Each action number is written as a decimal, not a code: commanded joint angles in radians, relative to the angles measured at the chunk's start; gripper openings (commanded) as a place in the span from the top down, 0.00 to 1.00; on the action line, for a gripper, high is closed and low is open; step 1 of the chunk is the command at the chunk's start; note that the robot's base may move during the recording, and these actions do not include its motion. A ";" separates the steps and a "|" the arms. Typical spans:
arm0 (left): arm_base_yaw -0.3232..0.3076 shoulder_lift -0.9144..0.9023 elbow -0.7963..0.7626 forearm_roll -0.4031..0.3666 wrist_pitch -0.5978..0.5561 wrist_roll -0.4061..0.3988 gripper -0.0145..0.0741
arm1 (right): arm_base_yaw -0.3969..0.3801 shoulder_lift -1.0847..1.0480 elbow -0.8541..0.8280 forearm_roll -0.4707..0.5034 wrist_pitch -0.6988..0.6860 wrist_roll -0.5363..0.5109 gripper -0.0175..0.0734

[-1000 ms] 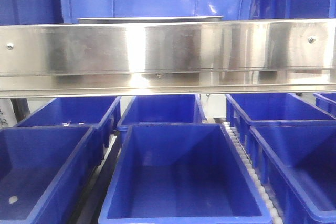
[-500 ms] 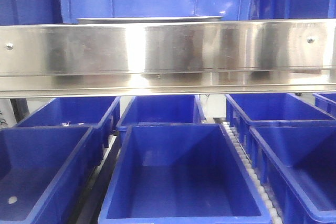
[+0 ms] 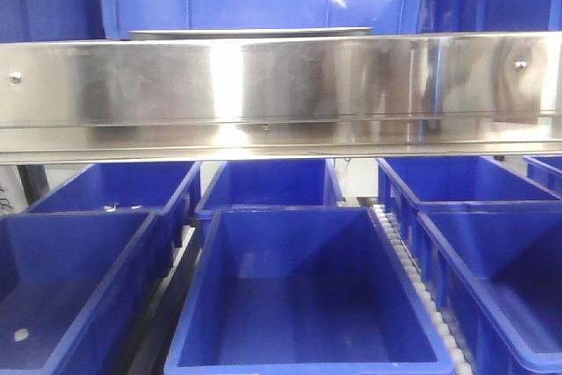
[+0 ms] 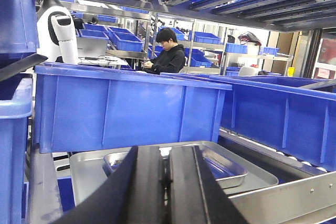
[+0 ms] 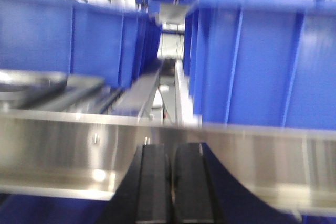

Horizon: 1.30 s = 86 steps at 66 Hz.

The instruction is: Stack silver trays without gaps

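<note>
In the left wrist view a large silver tray [image 4: 86, 174] lies on the upper shelf with a smaller silver tray [image 4: 227, 165] resting inside it. My left gripper [image 4: 164, 150] is shut and empty, just in front of and above the trays. In the front view only the thin rim of a silver tray [image 3: 250, 33] shows above the rail. The right wrist view is blurred: a silver tray [image 5: 31, 85] lies at the far left, and my right gripper [image 5: 170, 148] is shut and empty in front of the steel rail, well to the tray's right.
A long steel shelf rail [image 3: 281, 85] with screws spans the front view and also shows in the right wrist view [image 5: 79, 140]. Blue bins [image 4: 126, 106] stand behind and beside the trays. Several open blue bins [image 3: 303, 292] sit on the lower level.
Only the reflections on the steel rail and on the blue bin behind it shift a little. The tray rim and the bins have not moved.
</note>
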 commanded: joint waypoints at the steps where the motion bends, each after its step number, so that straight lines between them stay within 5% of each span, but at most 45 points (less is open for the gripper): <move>1: -0.006 -0.005 0.001 0.003 -0.019 0.002 0.83 | -0.005 -0.065 0.019 0.003 0.003 0.008 0.83; 86: 0.021 -0.022 0.001 0.002 0.019 0.011 0.83 | -0.003 -0.145 0.116 0.003 -0.060 0.008 0.83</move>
